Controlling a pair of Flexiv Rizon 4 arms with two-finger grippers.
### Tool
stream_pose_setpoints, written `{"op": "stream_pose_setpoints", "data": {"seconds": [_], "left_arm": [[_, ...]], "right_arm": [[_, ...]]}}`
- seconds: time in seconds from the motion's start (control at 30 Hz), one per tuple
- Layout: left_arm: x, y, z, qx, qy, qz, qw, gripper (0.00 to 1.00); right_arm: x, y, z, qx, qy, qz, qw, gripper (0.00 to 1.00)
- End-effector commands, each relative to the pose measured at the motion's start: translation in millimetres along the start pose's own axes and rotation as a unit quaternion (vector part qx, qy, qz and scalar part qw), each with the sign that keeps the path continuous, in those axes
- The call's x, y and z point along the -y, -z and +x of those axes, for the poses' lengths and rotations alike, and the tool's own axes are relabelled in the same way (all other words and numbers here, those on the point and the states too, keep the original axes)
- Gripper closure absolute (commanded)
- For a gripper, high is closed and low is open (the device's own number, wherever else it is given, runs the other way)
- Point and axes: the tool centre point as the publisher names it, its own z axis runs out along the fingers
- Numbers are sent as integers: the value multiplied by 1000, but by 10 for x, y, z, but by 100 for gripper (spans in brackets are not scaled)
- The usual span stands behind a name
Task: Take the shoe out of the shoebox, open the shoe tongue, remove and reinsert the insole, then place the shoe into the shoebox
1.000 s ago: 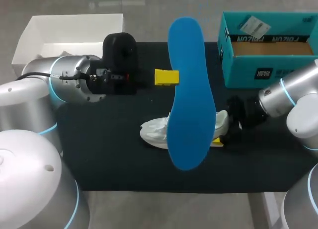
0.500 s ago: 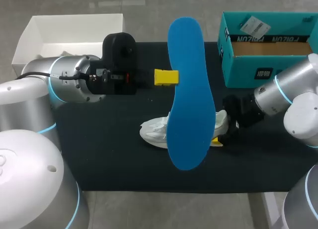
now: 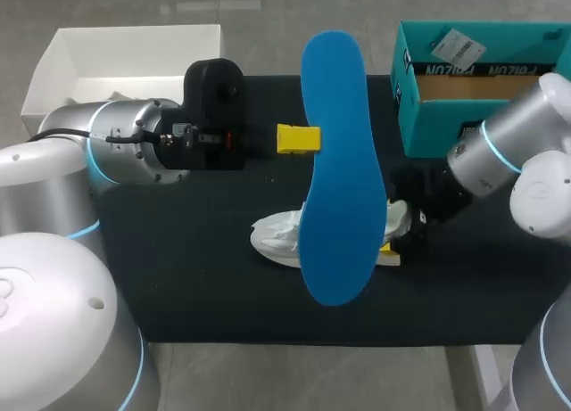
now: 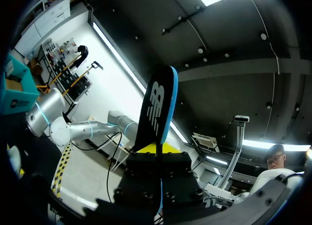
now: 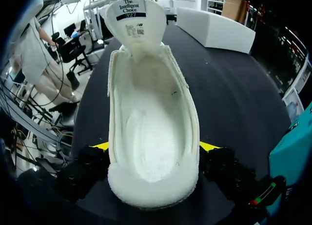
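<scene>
A blue insole (image 3: 339, 161) is held high above the mat, edge-on between the fingers of my left gripper (image 3: 299, 138), which is shut on it. The left wrist view shows the insole (image 4: 157, 108) rising from the gripper (image 4: 156, 148). A white shoe (image 3: 278, 233) lies on the black mat, partly hidden under the insole. My right gripper (image 3: 397, 242) stands open at its heel. In the right wrist view the shoe (image 5: 153, 117) is empty inside with its tongue (image 5: 131, 15) folded back, and the heel sits between the right gripper's (image 5: 153, 147) yellow tips.
The teal shoebox (image 3: 437, 126) stands at the back right, close behind my right arm. A white lid (image 3: 53, 63) lies at the back left. The black mat (image 3: 196, 277) has free room at the front left.
My right arm's wrist has swung back towards the teal box while its gripper stays at the shoe's heel. The left arm, the insole and the shoe have not moved.
</scene>
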Motion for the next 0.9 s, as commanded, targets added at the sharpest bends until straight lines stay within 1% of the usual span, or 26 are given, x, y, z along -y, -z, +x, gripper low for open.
{"op": "stream_pose_setpoints", "data": {"seconds": [0.03,0.23,0.27,0.47,0.73,0.9], "left_arm": [[-7,-6,-17,-2,0,1,1000,100],[-7,-6,-17,-2,0,1,1000,100],[-7,-6,-17,-2,0,1,1000,100],[-7,-6,-17,-2,0,1,1000,100],[-7,-6,-17,-2,0,1,1000,100],[-7,-6,-17,-2,0,1,1000,100]], "right_arm": [[-201,59,-40,-21,-27,178,983,0],[-297,150,-45,-9,-41,232,972,0],[-311,162,-44,-7,-41,235,971,0],[-350,195,-15,-3,-41,254,966,0],[-401,263,69,3,-43,259,965,0],[-456,387,175,16,-47,266,963,0]]}}
